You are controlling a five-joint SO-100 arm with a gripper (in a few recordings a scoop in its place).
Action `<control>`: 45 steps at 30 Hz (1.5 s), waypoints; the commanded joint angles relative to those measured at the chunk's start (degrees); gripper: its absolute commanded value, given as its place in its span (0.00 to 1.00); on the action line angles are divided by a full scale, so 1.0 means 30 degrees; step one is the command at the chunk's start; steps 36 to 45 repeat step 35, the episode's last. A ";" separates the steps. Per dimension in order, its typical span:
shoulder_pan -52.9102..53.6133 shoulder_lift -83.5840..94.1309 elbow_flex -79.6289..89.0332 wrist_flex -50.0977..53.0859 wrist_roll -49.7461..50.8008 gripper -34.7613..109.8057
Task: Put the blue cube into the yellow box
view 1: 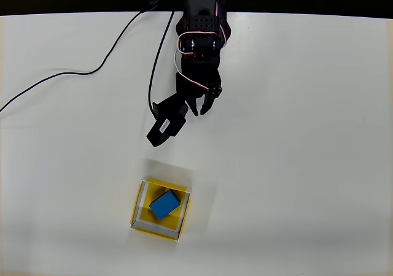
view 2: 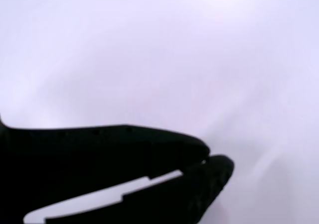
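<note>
White matte bench, plain and wide, black strip along its far edge. Black SO-100 arm reaches in from the top of the overhead view, black cables trailing off to the left across the bench. Square open-topped yellow box with a thin pale rim sits low and left of centre, well apart from the arm. Small bright-blue matte cube lies inside the box on its floor, turned a bit off the box's walls, near the middle.

Black two-finger gripper hangs over bare bench, above the box in the picture and empty. Fingers are narrow: in the wrist view the tips nearly meet, with a thin gap running back between them. Nothing held.

Judgement: task looks done, cube is in the box, arm clear of it.

Risks from here: little. A cable dragged sideways as the arm moves could reach the light box and nudge it. If the arm swings low back over the box, the fingers or the camera mount could clip the rim and shift or tip it, spilling the cube.
</note>
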 commanded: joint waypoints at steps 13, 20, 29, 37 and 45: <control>-0.0205 0.0615 0.0527 0.3896 0.2578 0.24; 0.0000 0.0557 0.0527 0.3867 0.2607 0.24; 0.0000 0.0557 0.0527 0.3867 0.2607 0.24; 0.0000 0.0557 0.0527 0.3867 0.2607 0.24; 0.0000 0.0557 0.0527 0.3867 0.2607 0.24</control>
